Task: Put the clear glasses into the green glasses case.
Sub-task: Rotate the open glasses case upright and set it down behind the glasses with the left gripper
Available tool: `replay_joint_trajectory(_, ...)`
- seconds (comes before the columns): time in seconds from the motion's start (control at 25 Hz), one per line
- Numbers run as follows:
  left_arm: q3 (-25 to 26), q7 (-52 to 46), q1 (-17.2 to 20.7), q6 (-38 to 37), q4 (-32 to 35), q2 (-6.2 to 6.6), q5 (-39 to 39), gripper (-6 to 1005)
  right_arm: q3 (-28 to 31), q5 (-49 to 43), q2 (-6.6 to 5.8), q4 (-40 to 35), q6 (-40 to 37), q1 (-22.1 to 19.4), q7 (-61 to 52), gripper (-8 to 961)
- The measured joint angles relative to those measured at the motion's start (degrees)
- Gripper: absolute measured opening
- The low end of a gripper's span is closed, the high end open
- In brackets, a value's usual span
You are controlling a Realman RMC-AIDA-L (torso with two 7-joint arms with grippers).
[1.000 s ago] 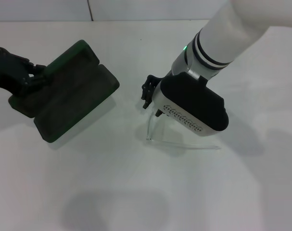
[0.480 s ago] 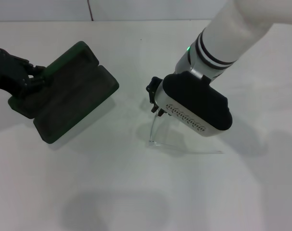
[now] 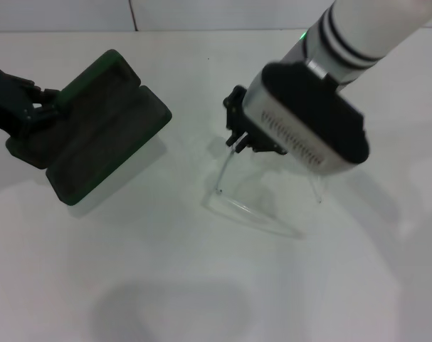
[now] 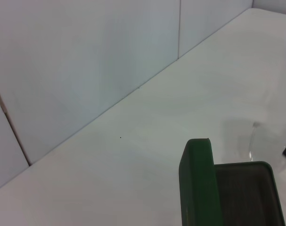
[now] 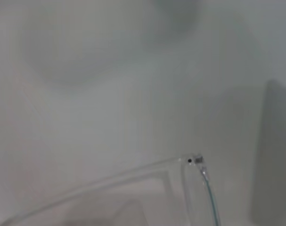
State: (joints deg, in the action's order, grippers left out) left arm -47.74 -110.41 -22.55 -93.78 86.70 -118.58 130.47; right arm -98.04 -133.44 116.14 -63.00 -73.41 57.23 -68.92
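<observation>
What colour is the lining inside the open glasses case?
Dark grey lining inside the green glasses case; the head view shows it best.

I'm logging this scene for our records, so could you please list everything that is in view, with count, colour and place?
clear glasses: one, colourless and transparent, right of the case, hanging from the right gripper with the front frame pinched, arm tips lowest.
green glasses case: one, dark green with dark lining, open in the air above the left part of the table, one end held by the left gripper.
table: one, white, under everything.
wall: pale panels behind the table's far edge.
left gripper: one, black, at the left edge, shut on the case's end.
right gripper: one, black on a white and black wrist, right of centre, shut on the front frame of the glasses.
</observation>
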Motion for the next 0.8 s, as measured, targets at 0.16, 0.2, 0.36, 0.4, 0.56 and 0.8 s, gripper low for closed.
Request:
replay_joint_trajectory(0.16,0.07,0.16,-0.37,-0.01,0.03,0.02,-0.03,210,6.59,-0.46,-0.18,-4.99,-5.69,-1.95,-2.25,68)
replay_joint_trajectory(0.2,0.05,0.16,-0.53,-0.01,0.08,0.05,-0.03,210,11.64,-0.42,-0.23,-8.49,-9.18,-3.65,-3.32,68)
replay_joint_trajectory(0.36,-0.23,0.18,-1.58,-0.17,0.38,0.44,-0.05,210,18.73,-0.03,-0.31,-15.72,-13.88,-8.44,-5.4,57)
replay_joint_trajectory(0.4,-0.26,0.19,-1.96,-0.33,0.39,0.64,-0.05,210,20.0,0.18,-0.33,-17.19,-14.64,-9.41,-5.82,56)
replay_joint_trajectory(0.56,-0.4,0.2,-3.9,-1.23,0.4,1.18,0.49,210,26.33,3.91,-0.39,-25.1,-17.54,-15.76,-8.3,55)
replay_joint_trajectory(0.8,-3.99,0.01,-6.82,-1.94,0.16,1.78,3.05,210,39.13,16.52,-0.39,-33.97,-20.98,-24.61,-11.89,56)
